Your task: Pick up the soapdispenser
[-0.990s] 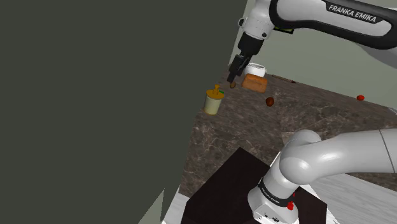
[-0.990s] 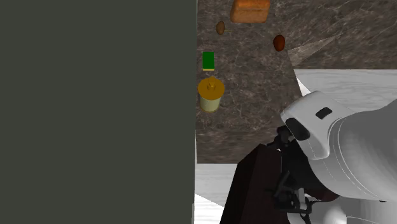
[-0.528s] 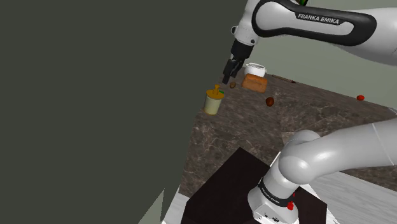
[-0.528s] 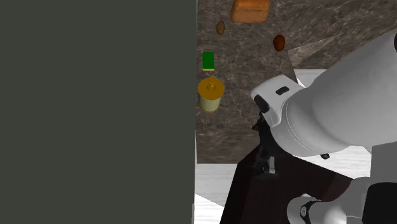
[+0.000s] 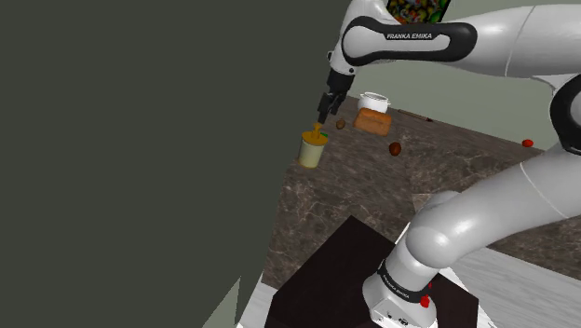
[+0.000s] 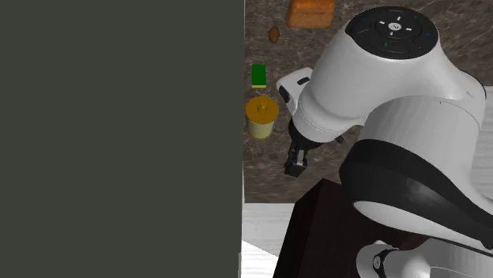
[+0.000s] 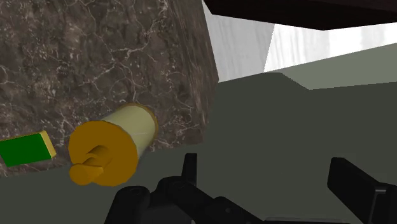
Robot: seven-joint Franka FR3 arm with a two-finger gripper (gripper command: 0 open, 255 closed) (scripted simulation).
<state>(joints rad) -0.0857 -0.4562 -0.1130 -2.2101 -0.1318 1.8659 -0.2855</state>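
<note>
The soap dispenser (image 5: 312,151) is a pale yellow cylinder with an orange pump top, standing upright on the dark marbled counter (image 5: 372,200) close to its edge by the grey wall. It also appears in the second exterior view (image 6: 261,118) and the wrist view (image 7: 118,146). My black gripper (image 5: 323,114) hangs just above the pump and slightly toward the shoulder view's right. Seen from the wrist, my gripper (image 7: 270,184) is open. The dispenser lies outside one of its fingers (image 7: 189,167), not between them. Nothing is held.
A green block (image 6: 258,75) lies just beyond the dispenser. Farther back are a bread loaf (image 5: 373,121), a white pot (image 5: 375,100), two small brown lumps (image 5: 395,148) (image 6: 273,34) and a red ball (image 5: 528,143). A dark grey wall (image 5: 140,140) borders the counter.
The arm has swung toward the shoulder view's left, carrying the gripper from over the brown lump to above the dispenser's pump. In the second exterior view the arm now covers much of the counter.
</note>
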